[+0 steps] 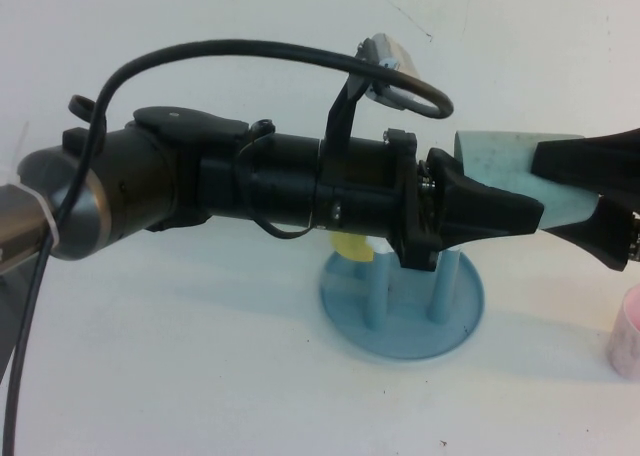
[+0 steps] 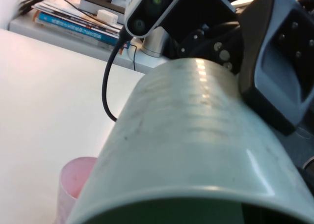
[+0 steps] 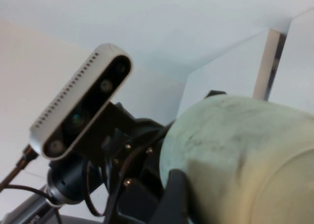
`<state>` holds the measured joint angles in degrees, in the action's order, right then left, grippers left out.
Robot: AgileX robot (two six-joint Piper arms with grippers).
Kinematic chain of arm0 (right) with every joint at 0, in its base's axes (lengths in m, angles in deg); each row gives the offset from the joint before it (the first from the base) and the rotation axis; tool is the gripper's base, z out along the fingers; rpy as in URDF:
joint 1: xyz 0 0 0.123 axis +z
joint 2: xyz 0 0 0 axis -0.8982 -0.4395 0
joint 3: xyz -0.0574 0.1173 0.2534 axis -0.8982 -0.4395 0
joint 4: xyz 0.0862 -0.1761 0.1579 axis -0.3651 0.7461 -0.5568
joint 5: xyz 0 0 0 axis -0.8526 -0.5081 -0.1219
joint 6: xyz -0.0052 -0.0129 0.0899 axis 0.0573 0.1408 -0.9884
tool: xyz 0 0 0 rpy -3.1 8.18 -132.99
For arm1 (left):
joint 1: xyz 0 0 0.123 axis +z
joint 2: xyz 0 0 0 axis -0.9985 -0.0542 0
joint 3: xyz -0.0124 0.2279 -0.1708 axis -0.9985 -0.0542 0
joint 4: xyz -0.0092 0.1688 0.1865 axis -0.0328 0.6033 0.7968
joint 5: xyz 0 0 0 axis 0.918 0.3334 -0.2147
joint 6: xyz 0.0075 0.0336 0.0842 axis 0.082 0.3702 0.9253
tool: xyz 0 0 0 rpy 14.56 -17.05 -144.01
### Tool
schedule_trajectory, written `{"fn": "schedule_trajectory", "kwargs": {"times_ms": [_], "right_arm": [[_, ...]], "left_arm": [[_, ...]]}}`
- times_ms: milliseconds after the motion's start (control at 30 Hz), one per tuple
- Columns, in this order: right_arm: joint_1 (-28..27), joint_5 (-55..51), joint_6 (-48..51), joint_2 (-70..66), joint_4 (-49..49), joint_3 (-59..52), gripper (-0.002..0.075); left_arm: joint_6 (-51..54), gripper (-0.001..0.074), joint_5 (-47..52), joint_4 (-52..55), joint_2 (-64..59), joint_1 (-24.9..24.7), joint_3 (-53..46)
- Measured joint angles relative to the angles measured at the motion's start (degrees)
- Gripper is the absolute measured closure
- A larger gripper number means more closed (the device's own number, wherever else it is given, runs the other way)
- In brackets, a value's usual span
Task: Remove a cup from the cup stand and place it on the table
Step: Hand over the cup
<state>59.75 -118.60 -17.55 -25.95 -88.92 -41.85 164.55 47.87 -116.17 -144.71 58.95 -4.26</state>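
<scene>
Pale mint cup (image 1: pixel 505 171) held lying on its side in mid-air, above and a little right of the cup stand (image 1: pixel 402 301), clear of the table (image 1: pixel 200 376). The left gripper has it by one end, the right is letting go of the other.

Left arm stretches level across the high view from the left edge, wrist straight, cable looping over the top. Left gripper (image 1: pixel 520 214) points right; its black fingers (image 1: pixel 490 211) lie along the near side of the cup, closed on it. From the left wrist view the cup (image 2: pixel 196 150) fills most of the picture, its mouth toward the camera, a black finger (image 2: pixel 277 62) pressed on its far wall.

Right arm enters at the right edge of the high view, only its end showing. Right gripper (image 1: pixel 560 191) points left, one finger (image 1: pixel 590 161) over the top of the cup, the other (image 1: pixel 600 241) beneath it, open, letting go of the cup. Right wrist view shows the cup (image 3: pixel 235 155) close up with the left arm's wrist camera (image 3: pixel 81 106) beyond it.

Stand: round blue dish flat on the table, two blue pegs (image 1: pixel 440 286) upright and visible below the left arm. A yellow cup (image 1: pixel 352 244) sits on the stand, mostly hidden behind the arm.

Pink cup (image 1: pixel 628 331) on the table at the right edge, well apart from the stand; seen also in the left wrist view (image 2: pixel 76 184) under the mint cup.
</scene>
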Motion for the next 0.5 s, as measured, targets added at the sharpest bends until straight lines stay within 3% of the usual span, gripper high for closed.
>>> {"fn": "schedule_trajectory", "kwargs": {"times_ms": [233, 500], "right_arm": [[-0.02, 0.23, 1.16, 0.0, 0.18, 0.0, 0.0037], [-5.2, 0.88, 3.87, 0.0, 0.91, 0.0, 0.0034]], "left_arm": [[0.32, 0.0715, -0.34, 0.82, 0.0, 0.0, 0.36], [-8.95, 0.0716, 0.32, 13.97, 1.07, 2.73, 0.42]]}}
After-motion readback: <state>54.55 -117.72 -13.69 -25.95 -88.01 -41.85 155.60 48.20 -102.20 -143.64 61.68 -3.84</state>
